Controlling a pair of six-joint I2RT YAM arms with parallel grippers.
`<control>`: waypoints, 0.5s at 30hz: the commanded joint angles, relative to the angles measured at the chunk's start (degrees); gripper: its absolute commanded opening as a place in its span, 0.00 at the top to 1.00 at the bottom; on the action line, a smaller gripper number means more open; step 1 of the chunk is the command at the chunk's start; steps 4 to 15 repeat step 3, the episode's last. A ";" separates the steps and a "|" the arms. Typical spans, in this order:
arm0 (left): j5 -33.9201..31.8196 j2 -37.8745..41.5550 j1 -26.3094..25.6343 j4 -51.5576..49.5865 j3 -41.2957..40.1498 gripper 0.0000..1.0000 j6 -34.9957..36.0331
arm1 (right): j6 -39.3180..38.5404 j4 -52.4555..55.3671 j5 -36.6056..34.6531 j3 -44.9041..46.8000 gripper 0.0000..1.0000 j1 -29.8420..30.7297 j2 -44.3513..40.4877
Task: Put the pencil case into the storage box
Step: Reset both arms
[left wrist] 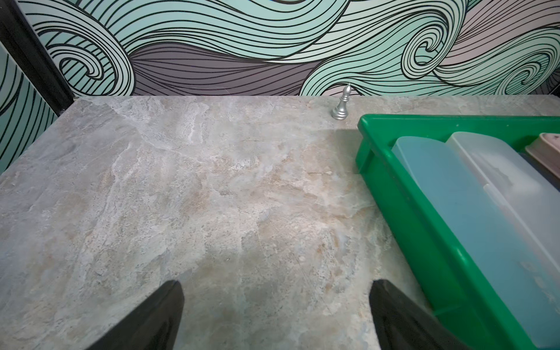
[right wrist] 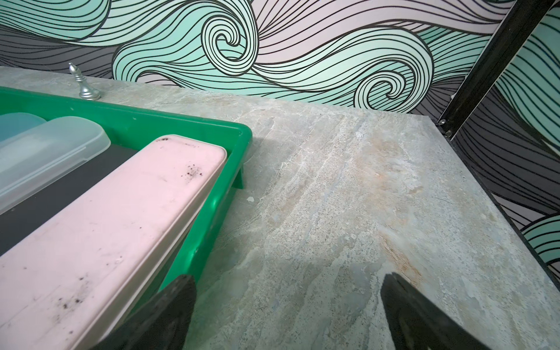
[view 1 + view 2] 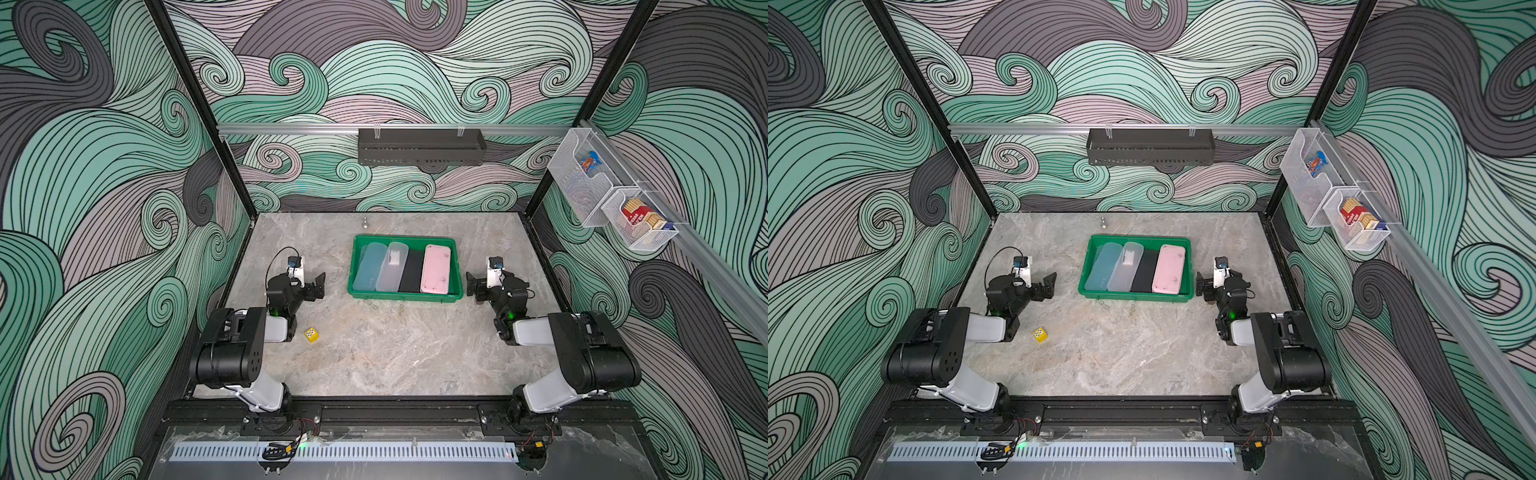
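Where I hang: left gripper (image 1: 275, 291) and right gripper (image 2: 288, 285) flank the storage box (image 3: 405, 297), jaws spread, empty.
Pencil cases inside: four, namely blue case (image 3: 368, 266), clear case (image 3: 392, 268), black case (image 3: 412, 274), pink case (image 3: 436, 269).
Open room: table (image 3: 395, 357) toward me; one die (image 3: 311, 334), one chess piece (image 3: 365, 223).

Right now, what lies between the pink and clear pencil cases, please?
A flat black case lies there in the storage box, seen in both top views.

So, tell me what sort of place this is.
Probably a robot test cell: left arm and right arm bolted to a rail, swirl-printed walls on a metal frame, and a storage box set out on the table.
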State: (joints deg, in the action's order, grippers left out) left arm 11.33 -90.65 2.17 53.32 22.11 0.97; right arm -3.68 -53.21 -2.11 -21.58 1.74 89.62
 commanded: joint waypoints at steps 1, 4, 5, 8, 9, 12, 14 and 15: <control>-0.46 0.03 -0.03 -0.51 0.74 0.01 -0.36 | 0.78 1.22 3.08 -1.05 0.01 -0.55 -0.14; -0.43 0.04 0.02 -0.54 0.74 0.01 -0.36 | 0.78 0.83 3.07 -0.84 0.01 -0.58 -0.11; -0.43 0.04 0.02 -0.54 0.74 0.01 -0.36 | 0.78 0.83 3.07 -0.84 0.01 -0.58 -0.11; -0.43 0.04 0.02 -0.54 0.74 0.01 -0.36 | 0.78 0.83 3.07 -0.84 0.01 -0.58 -0.11; -0.43 0.04 0.02 -0.54 0.74 0.01 -0.36 | 0.78 0.83 3.07 -0.84 0.01 -0.58 -0.11; -0.43 0.04 0.02 -0.54 0.74 0.01 -0.36 | 0.78 0.83 3.07 -0.84 0.01 -0.58 -0.11; -0.43 0.04 0.02 -0.54 0.74 0.01 -0.36 | 0.78 0.83 3.07 -0.84 0.01 -0.58 -0.11; -0.43 0.04 0.02 -0.54 0.74 0.01 -0.36 | 0.78 0.83 3.07 -0.84 0.01 -0.58 -0.11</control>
